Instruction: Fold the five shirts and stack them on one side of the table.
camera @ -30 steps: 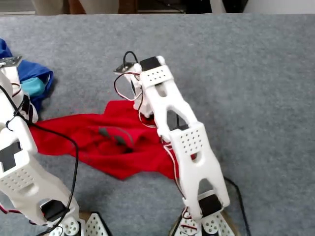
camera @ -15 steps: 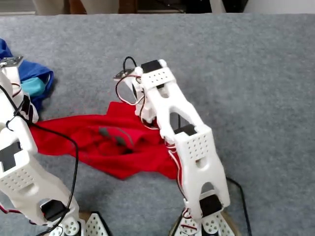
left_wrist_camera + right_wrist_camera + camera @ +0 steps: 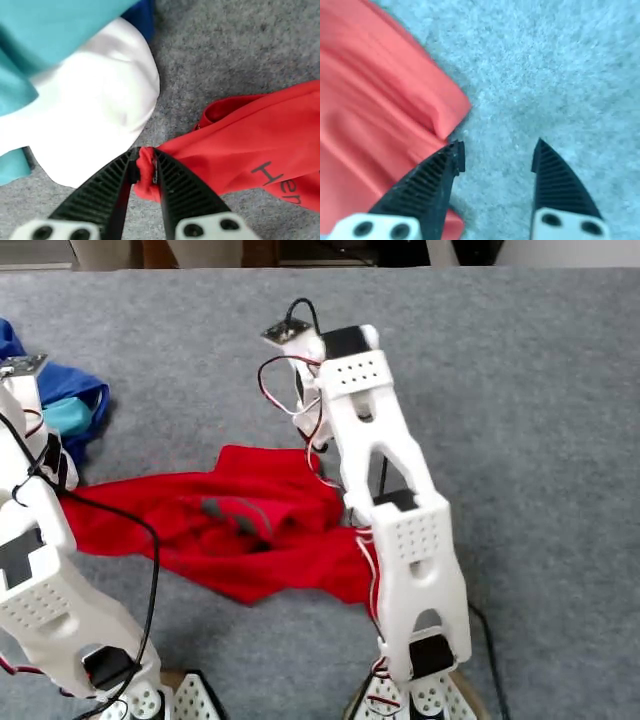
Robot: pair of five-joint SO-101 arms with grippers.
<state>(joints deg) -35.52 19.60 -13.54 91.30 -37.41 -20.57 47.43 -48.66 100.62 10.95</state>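
A crumpled red shirt (image 3: 230,530) with grey print lies near the front of the grey table. My left gripper (image 3: 145,167) is shut on a bunched edge of the red shirt (image 3: 250,145), at the shirt's left end beside the pile of other shirts. My right gripper (image 3: 497,152) hangs open over bare table just past a folded corner of the red shirt (image 3: 375,120); one finger (image 3: 442,167) is at the cloth's edge. The right arm (image 3: 375,450) stands over the shirt's right part and hides it.
At the table's left edge lies a pile: a blue shirt (image 3: 60,385), a teal shirt (image 3: 45,30) and a white shirt (image 3: 90,110). Grey table (image 3: 520,390) stretches bare to the right and far side. Cables trail from both arms.
The right arm has swung away from the red shirt's far corner, toward the far side and a little right. The left arm has kept still with the shirt's edge.
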